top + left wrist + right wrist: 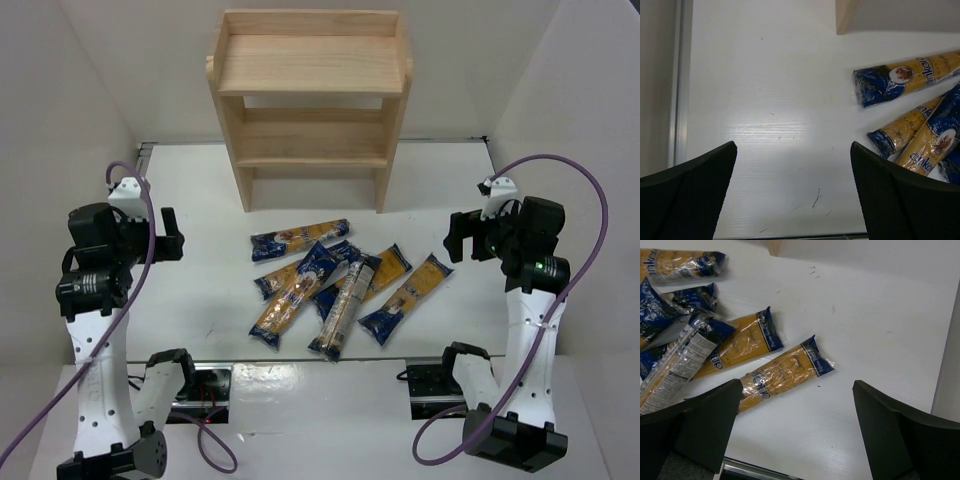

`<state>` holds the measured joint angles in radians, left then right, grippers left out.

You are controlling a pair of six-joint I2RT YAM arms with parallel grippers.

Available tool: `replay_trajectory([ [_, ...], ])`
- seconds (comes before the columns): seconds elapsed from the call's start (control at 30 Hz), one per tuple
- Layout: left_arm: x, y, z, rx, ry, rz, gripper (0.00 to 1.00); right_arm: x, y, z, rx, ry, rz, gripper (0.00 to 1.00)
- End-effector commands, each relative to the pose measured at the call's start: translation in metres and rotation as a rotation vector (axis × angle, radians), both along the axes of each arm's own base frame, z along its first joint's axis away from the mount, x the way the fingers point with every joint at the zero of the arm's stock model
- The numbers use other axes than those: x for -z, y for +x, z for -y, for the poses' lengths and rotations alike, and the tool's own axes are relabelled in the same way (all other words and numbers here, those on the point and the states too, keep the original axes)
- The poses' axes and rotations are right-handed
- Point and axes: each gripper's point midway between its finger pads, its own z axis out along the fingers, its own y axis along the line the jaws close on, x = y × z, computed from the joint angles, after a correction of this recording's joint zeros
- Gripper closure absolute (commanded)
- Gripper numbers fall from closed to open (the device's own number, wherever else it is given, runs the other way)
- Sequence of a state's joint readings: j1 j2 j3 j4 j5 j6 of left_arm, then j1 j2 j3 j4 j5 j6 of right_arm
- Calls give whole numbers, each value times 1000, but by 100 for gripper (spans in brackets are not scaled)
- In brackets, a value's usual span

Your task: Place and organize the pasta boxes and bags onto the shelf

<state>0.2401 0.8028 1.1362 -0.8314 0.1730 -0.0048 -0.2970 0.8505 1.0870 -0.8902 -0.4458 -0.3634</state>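
The packs (300,300) lie in a loose, overlapping heap on the table (200,200), at 6 o'clock from the shelf (310,65); none is shelved yet. I'd start at the edges of the heap. My right gripper (797,385), fingers spread and empty, has the end pack (782,372) at its 7 o'clock. I'd pinch that across its narrow middle so it sags less. My left gripper (792,147), also spread and empty, could take the far pack (905,75) at its 2 o'clock. I count five blue packs plus one greyish pack (340,310), though overlap leaves this unsure. One shelf, three tiers.
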Motion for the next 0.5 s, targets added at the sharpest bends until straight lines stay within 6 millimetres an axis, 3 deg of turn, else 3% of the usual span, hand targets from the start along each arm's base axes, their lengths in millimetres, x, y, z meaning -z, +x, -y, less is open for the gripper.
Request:
replay_trajectory([
  [0.0, 3, 6, 3, 32, -9, -6, 0, -5, 13, 6, 29, -6, 31, 0],
  [0.13, 15, 13, 5, 72, -10, -33, 0, -18, 15, 4, 20, -9, 64, 0],
  [0.37, 36, 28, 7, 109, -23, -115, 0, -14, 19, 10, 55, 1, 22, 0],
  [0.47, 42, 31, 11, 136, -28, -145, 0, -11, 20, -7, -11, 61, -63, 0],
])
